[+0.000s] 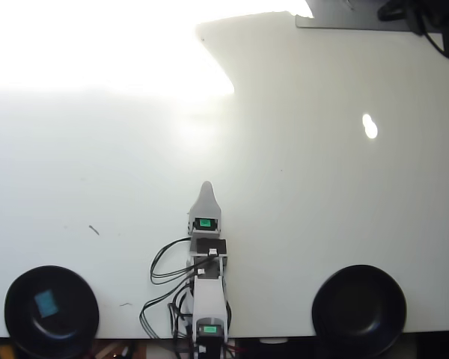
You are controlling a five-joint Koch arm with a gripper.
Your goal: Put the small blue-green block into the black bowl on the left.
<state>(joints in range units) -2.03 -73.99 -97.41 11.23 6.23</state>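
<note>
The small blue-green block (pixel 46 302) lies inside the black bowl (pixel 19 325) at the bottom left of the overhead view. My gripper (pixel 206 188) points up the picture at the middle of the white table, well to the right of that bowl and apart from it. Only one pale pointed tip shows, so its jaws lie one over the other and I cannot tell whether they are open. Nothing shows in the gripper.
A second black bowl (pixel 359 308) stands at the bottom right, with nothing showing in it. Black cables (pixel 165 269) loop left of the arm's base. Strong glare washes out the table's upper left. Dark objects (pixel 426 19) sit at the top right corner.
</note>
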